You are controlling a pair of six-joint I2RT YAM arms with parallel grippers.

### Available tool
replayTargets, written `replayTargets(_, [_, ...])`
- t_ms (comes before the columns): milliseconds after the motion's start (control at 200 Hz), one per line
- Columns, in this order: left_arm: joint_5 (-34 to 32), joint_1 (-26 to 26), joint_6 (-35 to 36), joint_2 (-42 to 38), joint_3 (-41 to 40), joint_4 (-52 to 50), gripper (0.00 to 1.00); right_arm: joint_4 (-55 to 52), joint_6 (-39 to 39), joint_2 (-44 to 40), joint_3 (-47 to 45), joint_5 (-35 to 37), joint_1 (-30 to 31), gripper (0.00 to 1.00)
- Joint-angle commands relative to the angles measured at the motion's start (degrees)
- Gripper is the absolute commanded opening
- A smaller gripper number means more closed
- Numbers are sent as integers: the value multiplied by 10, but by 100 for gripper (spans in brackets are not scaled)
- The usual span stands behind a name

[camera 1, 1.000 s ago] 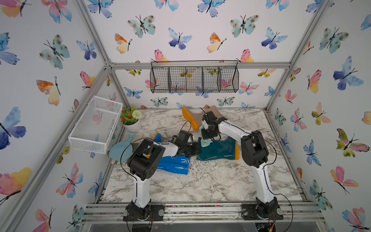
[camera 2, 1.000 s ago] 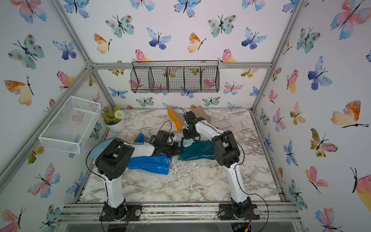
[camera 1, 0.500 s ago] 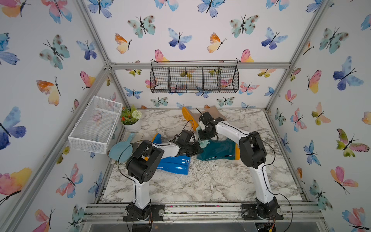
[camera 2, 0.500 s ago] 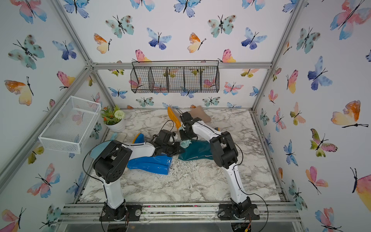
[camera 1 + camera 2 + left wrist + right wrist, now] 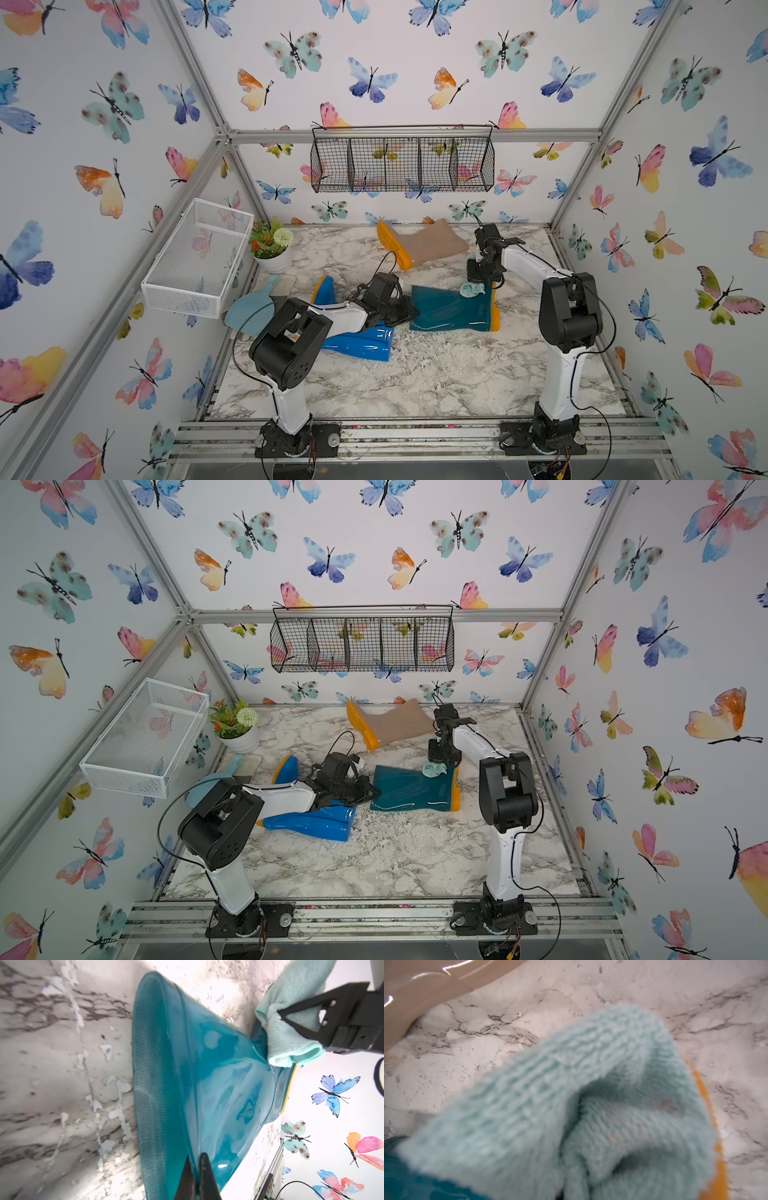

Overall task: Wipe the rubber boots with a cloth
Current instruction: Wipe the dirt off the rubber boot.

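The blue boot (image 5: 361, 343) lies on its side, half covered by the left arm. The left gripper (image 5: 196, 1169), jaws pressed together, pinches the shaft rim of the dark teal boot (image 5: 449, 309). That glossy rim could slip out under a hard wipe. The cloth (image 5: 471, 289) rests bunched on the boot's ankle, clamped in the closed right gripper (image 5: 478, 280) (only 1 fold looks held, so it may tug free). Fabric hides that gripper's fingertips, and the right wrist view is blurred.

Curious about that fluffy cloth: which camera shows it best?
Left wrist view: the cloth is sharp, pinched by the right claw against the teal boot. Right wrist view blurs it; in both top views it is tiny.
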Motion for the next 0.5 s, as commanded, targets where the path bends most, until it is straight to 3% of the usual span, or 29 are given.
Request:
replayTargets(0, [4,-5,-14,-8,-13,6,0,-8,15,42,25,-23,90,2])
replayTargets(90, [1,-7,-20,-9,-16,8,0,-14,32,63,59,-41,142,2])
replayTargets(175, [-2,-8,-21,-13,-16,5,0,-12,41,53,41,-46,148,2])
replayTargets(280, [1,-8,-18,-9,-9,-1,0,-16,20,3,-19,14,119,2])
replayTargets(390, [3,-8,-23,2,-6,6,0,-2,17,-55,-99,1,52,2])
replayTargets(496, [8,-9,-30,11,-4,17,0,9,16,-79,-129,-1,41,2])
